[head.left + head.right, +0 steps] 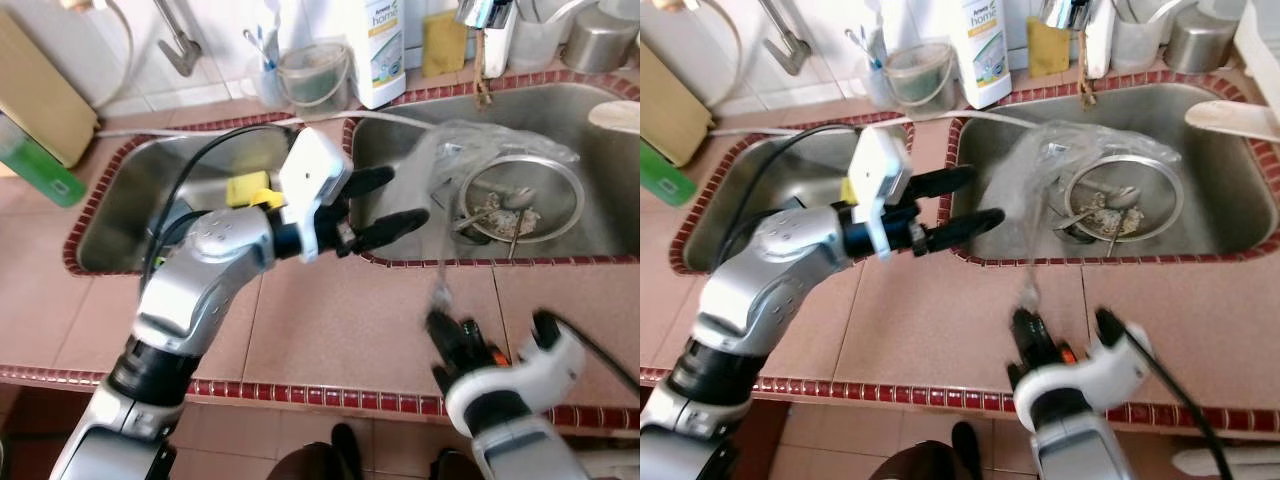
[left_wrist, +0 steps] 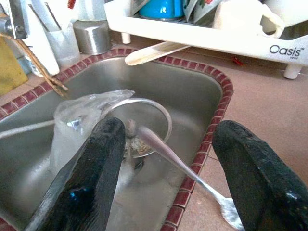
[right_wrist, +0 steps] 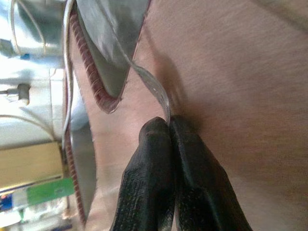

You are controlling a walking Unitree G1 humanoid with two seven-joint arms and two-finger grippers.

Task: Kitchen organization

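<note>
A metal spoon [image 2: 168,154] reaches from my right gripper out over the tiled rim toward the steel bowl [image 1: 575,190] in the right sink [image 1: 400,130]. My right gripper [image 3: 168,122] is low over the counter at the front and shut on the spoon's near end [image 1: 440,295]. My left gripper [image 1: 408,197] is open and hovers above the divider between the two sinks, pointing toward the bowl. A crumpled clear plastic bag [image 1: 450,150] lies against the bowl. The bowl holds food scraps and other cutlery.
A yellow sponge [image 1: 245,188] lies in the left sink. A detergent bottle [image 1: 380,50] and cups stand behind the sinks. A wooden spatula [image 1: 1230,118] rests on the right sink's corner, beside a white dish rack [image 2: 216,33]. Brown counter tiles [image 1: 340,320] lie in front.
</note>
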